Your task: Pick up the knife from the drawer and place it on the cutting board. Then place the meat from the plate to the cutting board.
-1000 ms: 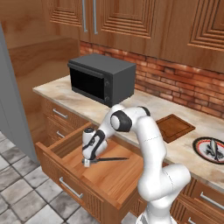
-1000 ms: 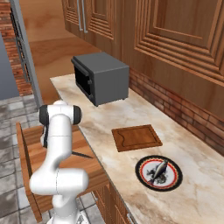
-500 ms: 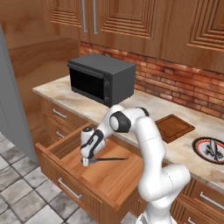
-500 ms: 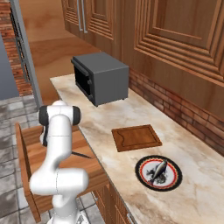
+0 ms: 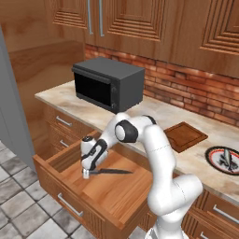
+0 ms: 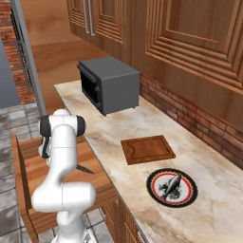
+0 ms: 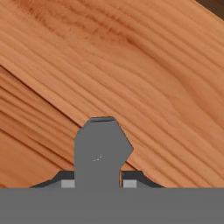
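- Our gripper point(image 5: 86, 174) is down in the open drawer point(image 5: 112, 193), its fingers pinched on one end of the knife point(image 5: 109, 172), which lies flat on the drawer floor.
- Held so far off-centre, the knife may swing or slip out as we lift.
- The cutting board point(image 5: 185, 136) sits on the counter behind the drawer; the meat point(image 6: 170, 182) rests on the plate point(image 6: 183, 200).
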Motion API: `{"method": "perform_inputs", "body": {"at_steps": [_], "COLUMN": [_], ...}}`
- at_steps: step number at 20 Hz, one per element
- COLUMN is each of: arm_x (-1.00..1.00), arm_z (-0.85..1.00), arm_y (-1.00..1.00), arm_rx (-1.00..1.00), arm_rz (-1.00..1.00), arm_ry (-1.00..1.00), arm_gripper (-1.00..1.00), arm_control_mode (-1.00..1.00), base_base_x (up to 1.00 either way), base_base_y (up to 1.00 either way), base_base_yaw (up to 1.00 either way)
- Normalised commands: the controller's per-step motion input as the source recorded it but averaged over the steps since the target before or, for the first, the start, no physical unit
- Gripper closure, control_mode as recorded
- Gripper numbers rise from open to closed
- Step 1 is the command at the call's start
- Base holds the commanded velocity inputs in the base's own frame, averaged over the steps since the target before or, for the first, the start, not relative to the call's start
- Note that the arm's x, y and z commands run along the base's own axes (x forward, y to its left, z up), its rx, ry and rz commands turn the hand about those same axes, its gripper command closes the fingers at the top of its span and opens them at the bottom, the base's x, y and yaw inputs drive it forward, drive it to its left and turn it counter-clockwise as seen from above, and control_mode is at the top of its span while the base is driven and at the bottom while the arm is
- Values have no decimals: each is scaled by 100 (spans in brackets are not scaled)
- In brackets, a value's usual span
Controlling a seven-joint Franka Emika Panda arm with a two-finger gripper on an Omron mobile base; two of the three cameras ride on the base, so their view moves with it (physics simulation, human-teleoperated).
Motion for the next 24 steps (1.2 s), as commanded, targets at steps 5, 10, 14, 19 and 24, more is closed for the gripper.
{"method": "perform_inputs", "body": {"at_steps": [5, 10, 14, 19, 24], "arm_x": [-12, -42, -26, -9, -4], "arm_z": [6, 80, 75, 75, 58], "arm_y": [5, 5, 18, 6, 0], "arm_rx": [0, -11, -17, -14, -19], "arm_rz": [0, 0, 0, 1, 11], "arm_ry": [-4, -22, 2, 3, 0], "arm_gripper": [100, 100, 100, 100, 100], "arm_control_mode": [-100, -100, -100, -100, -100], "base_base_x": [0, 0, 0, 0, 0], "base_base_y": [0, 0, 0, 0, 0], "base_base_yaw": [0, 0, 0, 0, 0]}}
